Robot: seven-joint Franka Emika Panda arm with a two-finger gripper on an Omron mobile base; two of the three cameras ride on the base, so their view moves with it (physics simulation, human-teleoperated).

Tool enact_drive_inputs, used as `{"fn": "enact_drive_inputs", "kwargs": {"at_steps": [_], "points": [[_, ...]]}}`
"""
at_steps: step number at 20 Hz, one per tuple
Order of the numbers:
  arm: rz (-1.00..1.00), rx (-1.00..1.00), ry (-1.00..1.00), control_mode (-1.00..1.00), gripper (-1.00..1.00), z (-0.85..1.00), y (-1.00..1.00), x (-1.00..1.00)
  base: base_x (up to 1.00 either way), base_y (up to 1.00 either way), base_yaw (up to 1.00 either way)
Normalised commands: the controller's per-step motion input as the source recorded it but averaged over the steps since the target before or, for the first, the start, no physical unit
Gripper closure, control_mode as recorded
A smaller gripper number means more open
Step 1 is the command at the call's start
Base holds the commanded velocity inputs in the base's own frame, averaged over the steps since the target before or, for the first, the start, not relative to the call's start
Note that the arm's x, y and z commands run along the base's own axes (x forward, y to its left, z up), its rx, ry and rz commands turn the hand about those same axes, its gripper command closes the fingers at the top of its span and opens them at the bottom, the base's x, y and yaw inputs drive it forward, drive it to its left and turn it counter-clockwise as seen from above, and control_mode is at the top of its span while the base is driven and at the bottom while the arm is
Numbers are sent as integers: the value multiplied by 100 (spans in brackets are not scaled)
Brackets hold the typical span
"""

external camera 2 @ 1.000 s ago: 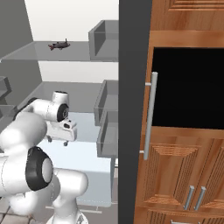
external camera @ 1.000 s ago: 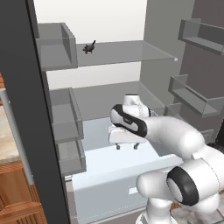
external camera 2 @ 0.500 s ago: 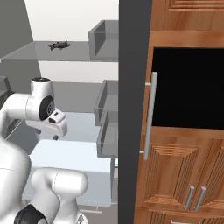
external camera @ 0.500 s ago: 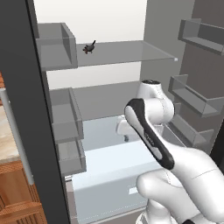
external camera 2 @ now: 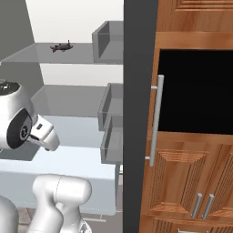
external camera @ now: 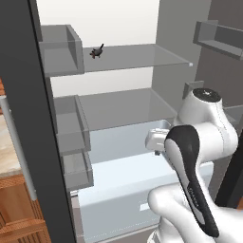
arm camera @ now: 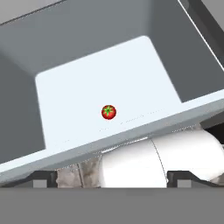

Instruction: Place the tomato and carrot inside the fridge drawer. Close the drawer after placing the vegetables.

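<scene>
since a second ago the arm has swung up and back out of the fridge drawer (external camera: 118, 190) — the hand that was low over the drawer's middle now sits higher and toward the right, with the gripper (external camera: 156, 144) tucked behind the forearm in the left base view and seen as a white block (external camera 2: 44, 135) in the right base view. the base has not moved; the shelves and door bins sit where they did.

the tomato (arm camera: 108, 112) lies on the pale floor of the pulled-out drawer, near its front wall, alone and apart from every side. the carrot i cannot find in these pictures. whether the fingers are apart or together i cannot tell — their tips are hidden by the arm.

the tomato looks small, round and glossy, so likely light, slippery and apt to roll; if it needed lifting again, a grasp across its widest middle from above, gently, would suit. the drawer is a wide, rigid bin and should slide easily — best pushed flat on the middle of its front panel. the carrot, thin and stiff, would want a pinch across its thicker part.

a small dark object (external camera: 97, 51) lies on the top glass shelf (external camera: 137, 57).
</scene>
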Motion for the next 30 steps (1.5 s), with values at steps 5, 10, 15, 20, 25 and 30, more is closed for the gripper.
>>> {"fn": "enact_drive_inputs", "kwargs": {"at_steps": [5,10,15,20,25,30], "points": [[-1,0,-17,-100,-100,28,-18,-71,0,0,0],[0,0,-1,-100,-100,0,1,-4,0,0,0],[0,0,0,-100,-100,0,0,0,0,0,0],[0,0,0,100,-100,0,0,-3,-50,0,0],[0,0,0,100,-100,0,0,0,-100,30,0],[0,0,0,100,-100,0,0,0,-100,82,10]]}}
